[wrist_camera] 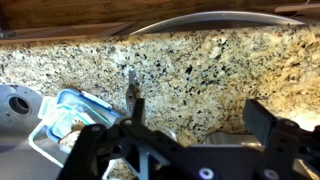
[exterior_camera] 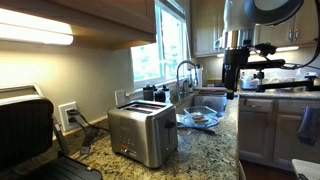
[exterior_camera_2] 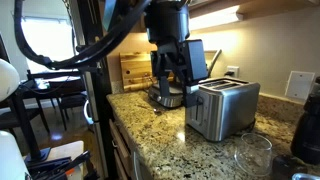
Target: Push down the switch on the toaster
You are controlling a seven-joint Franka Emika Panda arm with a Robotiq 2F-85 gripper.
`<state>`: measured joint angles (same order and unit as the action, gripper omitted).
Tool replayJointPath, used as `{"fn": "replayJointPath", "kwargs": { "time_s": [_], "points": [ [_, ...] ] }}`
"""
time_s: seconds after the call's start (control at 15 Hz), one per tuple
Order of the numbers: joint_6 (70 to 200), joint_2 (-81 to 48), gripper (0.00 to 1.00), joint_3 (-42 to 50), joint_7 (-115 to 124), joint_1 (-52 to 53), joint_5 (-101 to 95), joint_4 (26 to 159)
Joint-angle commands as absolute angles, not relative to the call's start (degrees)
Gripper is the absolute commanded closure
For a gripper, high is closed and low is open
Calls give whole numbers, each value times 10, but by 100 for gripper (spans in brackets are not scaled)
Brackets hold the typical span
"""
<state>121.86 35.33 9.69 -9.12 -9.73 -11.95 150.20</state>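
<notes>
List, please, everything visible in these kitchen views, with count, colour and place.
toaster: one, brushed steel, on the counter.
counter: one, speckled granite, carrying the toaster.
grill appliance: one, black, beside the toaster.
faucet: one, silver, before the window.
glass container: one, clear, blue-rimmed, below the faucet.
cutting board: one, wooden, upright at the counter's back.
drinking glass: one, clear, beside the toaster.
gripper: one, black, open, beside the toaster.

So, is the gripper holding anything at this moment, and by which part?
Nothing is held. In the wrist view the gripper is open, with nothing between its fingers. In an exterior view it hangs close to the toaster.
</notes>
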Motion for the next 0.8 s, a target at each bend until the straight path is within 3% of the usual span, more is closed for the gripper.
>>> {"fn": "replayJointPath", "kwargs": {
  "time_s": [0.0, 0.73],
  "points": [
    [1217, 353, 0, 96, -91, -98, -119, 1500],
    [1226, 337, 0, 69, -61, -76, -95, 1489]
  ]
}}
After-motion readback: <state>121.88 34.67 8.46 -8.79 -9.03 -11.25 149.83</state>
